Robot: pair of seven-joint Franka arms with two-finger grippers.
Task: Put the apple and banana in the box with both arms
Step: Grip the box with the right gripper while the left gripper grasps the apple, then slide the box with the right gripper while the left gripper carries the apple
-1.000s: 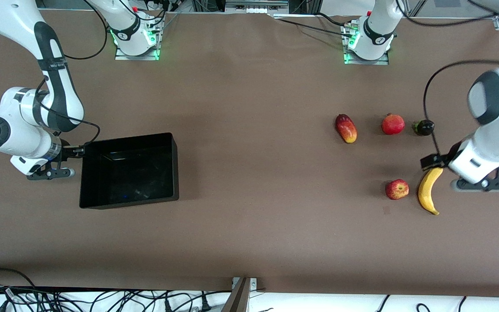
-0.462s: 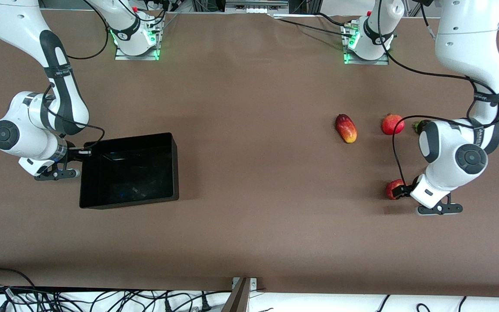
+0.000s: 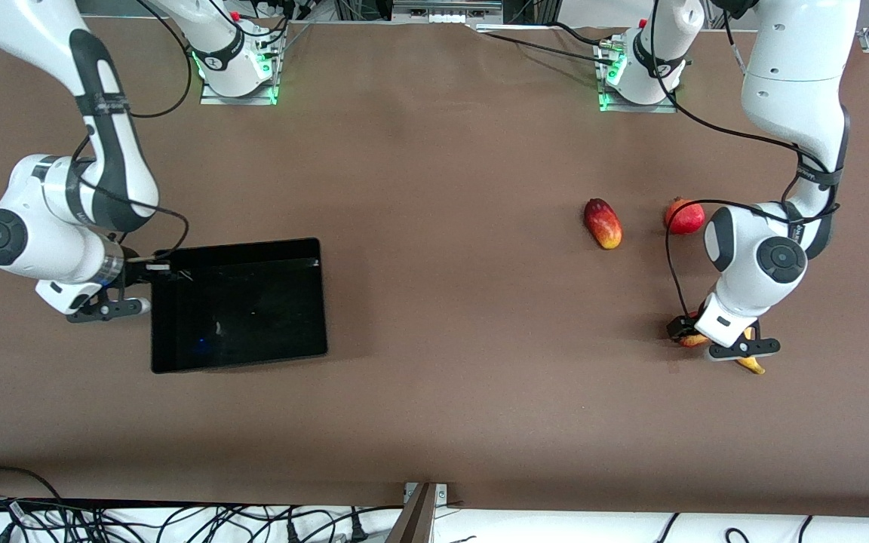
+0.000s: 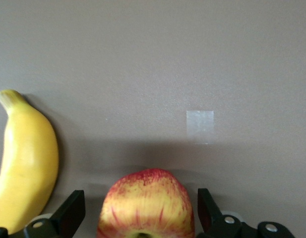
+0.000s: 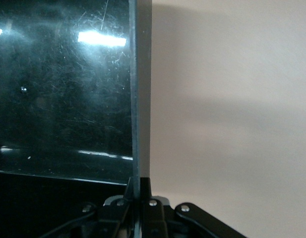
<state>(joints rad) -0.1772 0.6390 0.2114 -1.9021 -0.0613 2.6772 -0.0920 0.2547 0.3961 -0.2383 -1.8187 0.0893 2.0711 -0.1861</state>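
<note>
The apple (image 4: 147,208), red with yellow streaks, lies on the table between the fingers (image 4: 73,212) of my left gripper (image 4: 141,207), which stand open on either side of it without touching. The banana (image 4: 26,163) lies right beside it. In the front view the left hand covers most of both; only a bit of apple (image 3: 692,341) and the banana's tip (image 3: 753,365) show under the left gripper (image 3: 700,337). The black box (image 3: 253,253) sits toward the right arm's end. My right gripper (image 3: 154,265) is shut on its side wall (image 5: 141,99).
A red-yellow mango (image 3: 603,223) and a round red fruit (image 3: 685,216) lie farther from the front camera than the apple. A small pale square patch (image 4: 200,124) marks the table near the apple. Cables hang along the table's near edge.
My right gripper has shut on the box wall, and the box has shifted slightly toward the table's middle. The left arm swung in over the banana and came down around the apple.
</note>
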